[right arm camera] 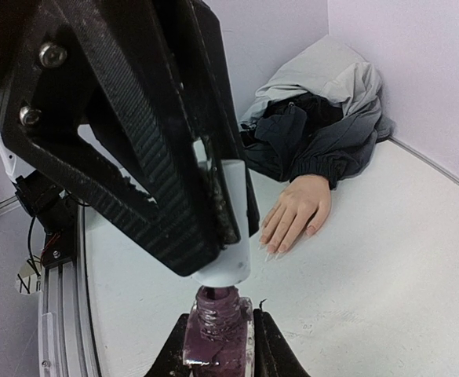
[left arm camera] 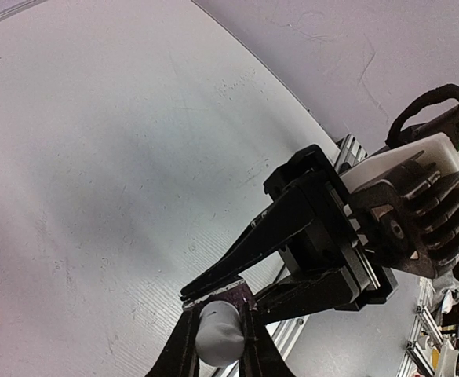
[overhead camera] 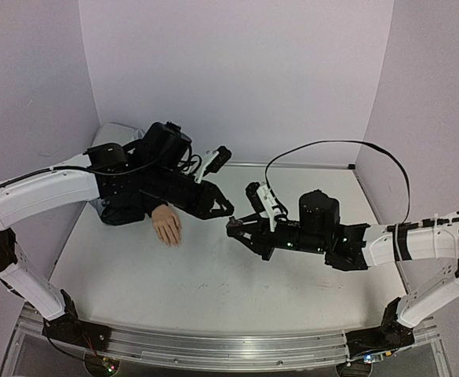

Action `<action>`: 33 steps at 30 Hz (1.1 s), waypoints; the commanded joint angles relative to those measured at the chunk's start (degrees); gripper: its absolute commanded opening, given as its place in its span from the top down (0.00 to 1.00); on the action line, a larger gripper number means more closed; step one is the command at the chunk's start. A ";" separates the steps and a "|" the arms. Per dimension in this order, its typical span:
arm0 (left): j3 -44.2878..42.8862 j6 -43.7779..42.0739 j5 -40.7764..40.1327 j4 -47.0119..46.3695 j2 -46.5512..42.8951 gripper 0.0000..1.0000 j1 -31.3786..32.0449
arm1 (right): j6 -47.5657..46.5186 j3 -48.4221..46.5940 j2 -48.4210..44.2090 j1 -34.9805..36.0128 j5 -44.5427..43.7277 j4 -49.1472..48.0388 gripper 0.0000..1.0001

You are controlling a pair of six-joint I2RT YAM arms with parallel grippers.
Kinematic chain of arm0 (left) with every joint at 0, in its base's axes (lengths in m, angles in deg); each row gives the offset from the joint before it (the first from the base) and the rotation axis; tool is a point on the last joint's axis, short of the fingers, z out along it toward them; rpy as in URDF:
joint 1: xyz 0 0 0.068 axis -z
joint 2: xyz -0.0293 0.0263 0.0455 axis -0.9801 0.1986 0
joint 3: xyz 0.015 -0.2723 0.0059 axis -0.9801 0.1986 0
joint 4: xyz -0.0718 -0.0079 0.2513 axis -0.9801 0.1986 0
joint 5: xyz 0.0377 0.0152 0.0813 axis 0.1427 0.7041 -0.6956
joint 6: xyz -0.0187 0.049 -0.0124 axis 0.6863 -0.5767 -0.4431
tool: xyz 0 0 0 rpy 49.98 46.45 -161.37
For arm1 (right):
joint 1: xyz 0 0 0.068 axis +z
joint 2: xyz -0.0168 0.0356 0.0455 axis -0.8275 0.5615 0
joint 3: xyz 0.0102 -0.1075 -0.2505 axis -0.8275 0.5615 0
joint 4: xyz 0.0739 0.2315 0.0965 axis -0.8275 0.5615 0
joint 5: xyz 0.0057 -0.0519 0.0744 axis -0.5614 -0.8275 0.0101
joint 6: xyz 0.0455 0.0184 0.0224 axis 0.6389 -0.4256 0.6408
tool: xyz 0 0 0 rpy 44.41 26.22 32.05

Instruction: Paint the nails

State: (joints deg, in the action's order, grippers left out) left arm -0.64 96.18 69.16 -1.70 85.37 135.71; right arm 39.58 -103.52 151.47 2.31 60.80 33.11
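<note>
The peach mannequin hand (right arm camera: 300,208) lies palm down on the white table, its black sleeve (right arm camera: 315,149) behind it. Its long pale nails (right arm camera: 272,250) point toward the near edge. My right gripper (right arm camera: 221,330) is shut on a small purple nail-polish bottle (right arm camera: 217,345), whose threaded neck shows. Directly above that neck, the left gripper (left arm camera: 217,318) is shut on the white cap (right arm camera: 227,228), which just meets the neck's top. From above, both grippers (overhead camera: 227,214) meet mid-table, right of the mannequin hand (overhead camera: 167,225). The brush is hidden.
Grey and black clothing (overhead camera: 123,141) is bunched in the back left corner. Pale walls close off the back and both sides. An aluminium rail (overhead camera: 213,345) runs along the near edge. A black cable (overhead camera: 331,145) loops above the right arm.
</note>
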 commanded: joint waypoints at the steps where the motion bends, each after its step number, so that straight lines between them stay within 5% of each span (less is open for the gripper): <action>1: -2.58 -0.40 -0.96 -1.00 -2.69 1.00 -0.30 | -0.77 -1.28 -1.36 -0.02 -0.10 -4.06 1.00; 33: -1.92 -1.01 -2.38 -0.91 -4.46 1.00 -0.39 | -0.09 -0.62 -1.53 -0.01 -0.54 -4.90 1.00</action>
State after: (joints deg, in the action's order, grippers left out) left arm -0.64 96.14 67.67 -1.70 83.84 135.69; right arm 39.53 -103.50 151.47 2.31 60.78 32.54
